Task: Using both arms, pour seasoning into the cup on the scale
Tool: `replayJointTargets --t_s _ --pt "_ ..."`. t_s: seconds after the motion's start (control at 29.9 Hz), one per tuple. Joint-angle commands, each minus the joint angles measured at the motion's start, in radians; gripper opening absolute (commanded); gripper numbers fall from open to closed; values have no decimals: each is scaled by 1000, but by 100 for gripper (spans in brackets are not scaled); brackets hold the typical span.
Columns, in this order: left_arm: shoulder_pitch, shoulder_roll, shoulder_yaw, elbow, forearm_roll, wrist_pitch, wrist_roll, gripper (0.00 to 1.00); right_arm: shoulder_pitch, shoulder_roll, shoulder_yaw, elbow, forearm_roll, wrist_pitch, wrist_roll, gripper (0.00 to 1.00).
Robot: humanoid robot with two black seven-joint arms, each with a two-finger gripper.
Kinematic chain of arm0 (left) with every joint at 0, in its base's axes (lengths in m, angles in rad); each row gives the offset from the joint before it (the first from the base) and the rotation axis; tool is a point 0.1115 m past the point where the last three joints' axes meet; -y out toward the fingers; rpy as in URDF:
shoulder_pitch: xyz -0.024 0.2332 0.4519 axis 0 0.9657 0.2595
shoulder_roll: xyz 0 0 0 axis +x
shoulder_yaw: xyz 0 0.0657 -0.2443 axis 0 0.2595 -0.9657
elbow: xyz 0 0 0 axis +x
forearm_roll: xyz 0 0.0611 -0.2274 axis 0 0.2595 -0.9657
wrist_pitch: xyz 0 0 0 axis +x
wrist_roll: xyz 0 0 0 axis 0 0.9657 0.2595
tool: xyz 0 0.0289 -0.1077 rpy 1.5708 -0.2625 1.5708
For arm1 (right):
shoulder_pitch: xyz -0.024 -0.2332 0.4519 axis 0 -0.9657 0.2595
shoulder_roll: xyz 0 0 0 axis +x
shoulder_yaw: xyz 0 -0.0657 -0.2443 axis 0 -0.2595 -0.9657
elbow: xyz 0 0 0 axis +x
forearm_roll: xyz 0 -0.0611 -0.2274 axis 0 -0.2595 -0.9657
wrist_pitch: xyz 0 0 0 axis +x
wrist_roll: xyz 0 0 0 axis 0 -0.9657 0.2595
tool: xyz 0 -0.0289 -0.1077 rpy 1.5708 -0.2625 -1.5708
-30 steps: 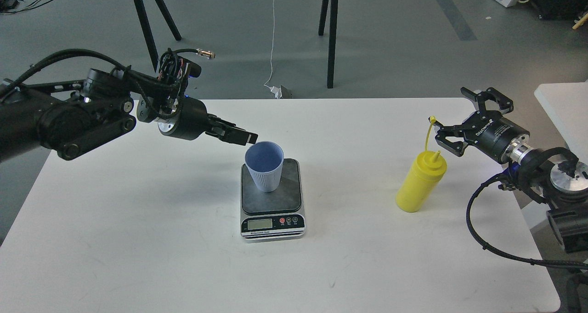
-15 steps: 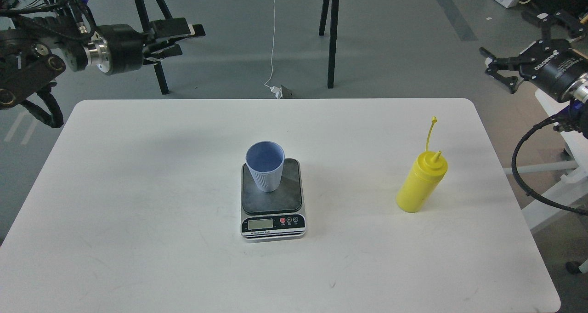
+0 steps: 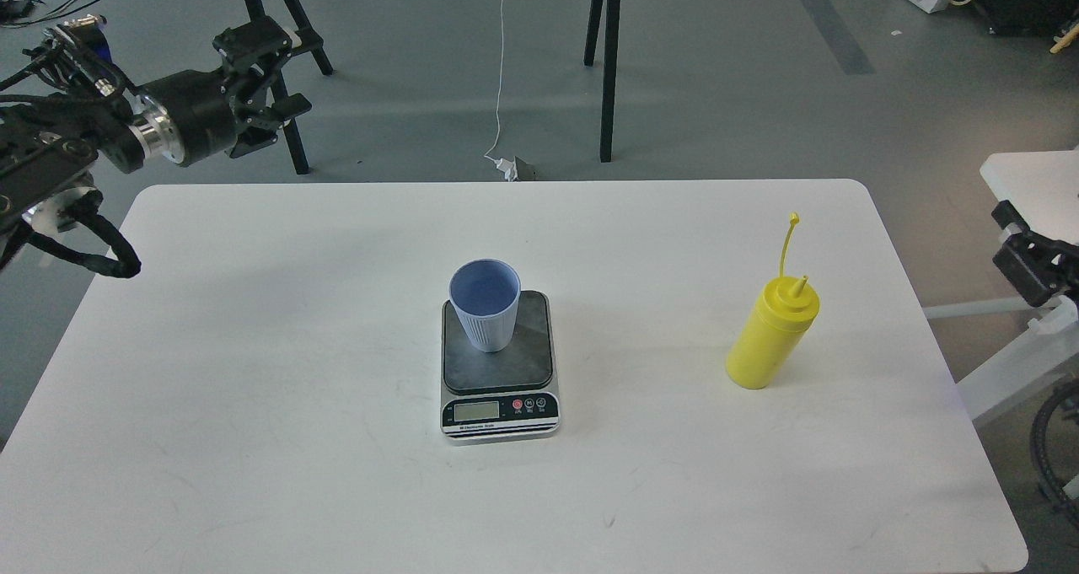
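Fingers of our left gripper [image 3: 268, 81] stand spread apart and hold nothing; it hangs off the table's [image 3: 253, 388] far left corner, over the grey floor, well apart from everything on the tabletop. Of our right arm [image 3: 1033, 266] we see only a dark block at the right edge of the view, beyond the table's side, and its gripper shows only in part, so we cannot tell how it stands. At the table's middle sits the scale [image 3: 500, 363], and the blue cup [image 3: 485, 304] stands upright on the back left part of its dark platform. Well to the right, the yellow seasoning bottle [image 3: 771, 334] stands on the tabletop near the right edge, its cap strap sticking up above the nozzle. Bare white surface lies open all around the scale and between cup and bottle. Digits on the scale's display are too small to read.
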Motion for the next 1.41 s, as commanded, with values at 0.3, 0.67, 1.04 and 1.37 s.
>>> replayJointTargets --t_s 0.3,0.67,1.04,1.37 --pt "14 -6 -9 0 0 0 0 100 -287 -5 -38 223 -141 0 0 96" --pt "45 -9 -11 0 -2 0 0 100 -80 204 -126 33 -368 0 0 96" --pt "63 -2 -23 0 0 0 0 100 9 339 -132 -97 -474 0 0 96" --pt "80 1 -23 0 -2 0 0 100 76 376 -164 -139 -485 0 0 96"
